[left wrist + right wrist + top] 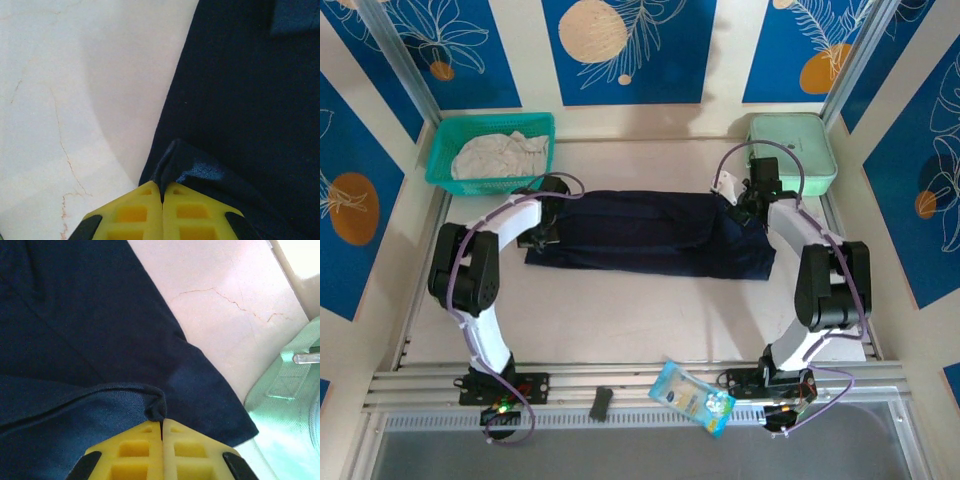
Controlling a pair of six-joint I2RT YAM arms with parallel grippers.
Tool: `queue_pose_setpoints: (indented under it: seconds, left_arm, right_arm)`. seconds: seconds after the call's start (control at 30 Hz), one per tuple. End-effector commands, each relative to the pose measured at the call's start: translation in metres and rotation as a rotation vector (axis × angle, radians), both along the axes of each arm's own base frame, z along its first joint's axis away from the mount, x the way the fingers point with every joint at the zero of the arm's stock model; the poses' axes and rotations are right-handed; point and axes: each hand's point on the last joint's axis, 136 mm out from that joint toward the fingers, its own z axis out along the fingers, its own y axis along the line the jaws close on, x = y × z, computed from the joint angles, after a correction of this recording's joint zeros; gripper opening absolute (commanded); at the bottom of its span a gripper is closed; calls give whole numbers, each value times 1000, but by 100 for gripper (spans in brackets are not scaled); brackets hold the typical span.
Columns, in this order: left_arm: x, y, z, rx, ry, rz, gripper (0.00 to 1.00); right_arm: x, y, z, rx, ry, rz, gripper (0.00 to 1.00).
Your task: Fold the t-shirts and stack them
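From above, the dark navy t-shirt (650, 235) lies flat in the middle of the table (620, 320). It is folded into a long strip that runs from left to right. The left gripper (546, 222) is at the left end of the strip. The right gripper (744, 203) is at the right end. Both arms bend in from the near edge. The pale t-shirt (500, 155) sits crumpled inside the teal basket (495, 121) in the far left corner. A green case (790, 150) sits in the far right corner, just behind the right gripper. A small blue packet (692, 397) lies at the near edge, between the two arm bases.

In the left wrist view, the left gripper (162, 192) has its yellow fingers (132, 215) pressed together. They pinch a little bump of the dark navy t-shirt (240, 100) right at its edge. The shirt covers the right side. The pale table (75, 75) with thin cracks is on the left.

In the right wrist view, the right gripper (161, 422) also has its yellow fingers (132, 450) pressed together. A small fold of the dark navy t-shirt (75, 315) is nipped at the tips. The table (225, 305) is past the shirt's edge. The green case (285, 400) is at the right, close to the shirt's corner.
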Motion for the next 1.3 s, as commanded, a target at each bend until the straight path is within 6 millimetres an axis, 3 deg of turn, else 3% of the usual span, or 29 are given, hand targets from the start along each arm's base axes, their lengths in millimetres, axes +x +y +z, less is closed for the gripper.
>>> queue_pose_setpoints:
  seconds: [0.0,0.17,0.37,0.57,0.73,0.83,0.93,1.03,1.1,1.27]
  left_arm:
    - [5,9,-3,34,2,11,0]
    - [2,9,-11,37,16,15,2]
    - [-5,11,-18,37,30,25,11]
    - [-12,13,-15,41,32,21,21]
    - [-16,15,-6,45,16,19,32]
    - [-18,18,3,56,0,18,40]
    - [-17,20,14,66,-25,14,57]
    - [-15,20,26,66,-50,3,77]
    - [-13,18,35,61,-69,-8,91]
    - [-16,11,50,49,-96,-39,96]
  right_arm:
    - [20,2,7,22,-40,-14,0]
    - [38,0,-7,40,-30,-97,0]
    - [58,7,-26,114,36,-238,0]
    - [63,14,-45,120,102,-339,24]
    - [57,15,-30,153,91,-399,36]
    - [42,14,-11,194,69,-459,38]
    - [12,-2,7,257,90,-653,39]
    - [-32,-19,11,348,191,-907,39]
    - [-64,-19,7,401,274,-990,39]
    - [-121,-16,-5,541,389,-1091,39]
